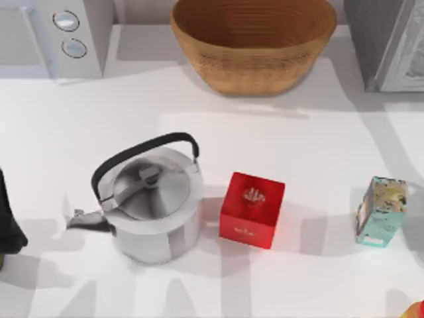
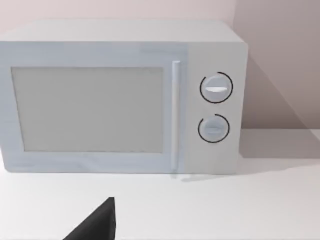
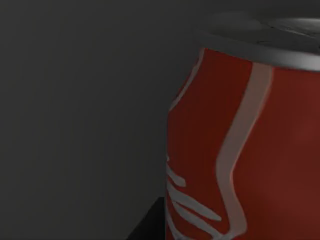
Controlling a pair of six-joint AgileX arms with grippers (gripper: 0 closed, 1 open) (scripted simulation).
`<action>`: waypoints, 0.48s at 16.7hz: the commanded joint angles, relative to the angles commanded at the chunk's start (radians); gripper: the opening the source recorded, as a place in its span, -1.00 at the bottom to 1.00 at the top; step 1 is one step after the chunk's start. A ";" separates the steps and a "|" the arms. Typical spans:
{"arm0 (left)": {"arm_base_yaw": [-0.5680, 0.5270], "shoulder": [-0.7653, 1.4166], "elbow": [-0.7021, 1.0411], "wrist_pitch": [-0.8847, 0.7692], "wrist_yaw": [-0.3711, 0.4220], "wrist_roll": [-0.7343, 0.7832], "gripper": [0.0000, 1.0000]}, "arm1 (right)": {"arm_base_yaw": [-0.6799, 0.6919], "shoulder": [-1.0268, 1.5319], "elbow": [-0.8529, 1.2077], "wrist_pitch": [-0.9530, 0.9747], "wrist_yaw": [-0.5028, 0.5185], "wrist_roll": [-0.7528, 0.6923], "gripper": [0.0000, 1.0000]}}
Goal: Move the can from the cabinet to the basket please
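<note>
Top view: wicker basket [image 1: 253, 46] at the back centre of the white counter [image 1: 305, 146]. White microwave [image 1: 56, 36] with two round knobs at back left; dark grey cabinet [image 1: 387, 43] at back right, partly cut by the frame edge. Mid-counter, a steel kettle [image 1: 151, 207] with black handle, lid on, spout toward the left. A red cube box [image 1: 252, 209] just beside the kettle on its right, apart from it. A teal patterned carton [image 1: 380, 212] stands nearer the right edge, well apart from the box.

Left arm: dark shape at the left edge of the counter [image 1: 8, 222]. Left wrist view faces the microwave [image 2: 120, 100] front, door closed; a dark fingertip [image 2: 97, 225] juts in below. Cannot tell whether the left hand is released or clenched.

Right wrist view: the can [image 3: 245, 145] very close, upright, red with pale script, grey rim on top, in dim surroundings with dark grey walls behind it. A dark edge [image 3: 147, 225] beside its base. Right hand's state cannot be told.
</note>
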 joint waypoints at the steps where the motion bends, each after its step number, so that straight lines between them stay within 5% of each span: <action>1: 0.000 0.000 0.000 0.000 0.000 0.000 1.00 | 0.000 0.000 0.000 0.000 0.000 0.000 -1.00; 8: 0.000 0.000 0.000 0.000 0.000 0.000 1.00 | 0.017 -0.037 -0.016 -0.022 0.013 0.001 -1.00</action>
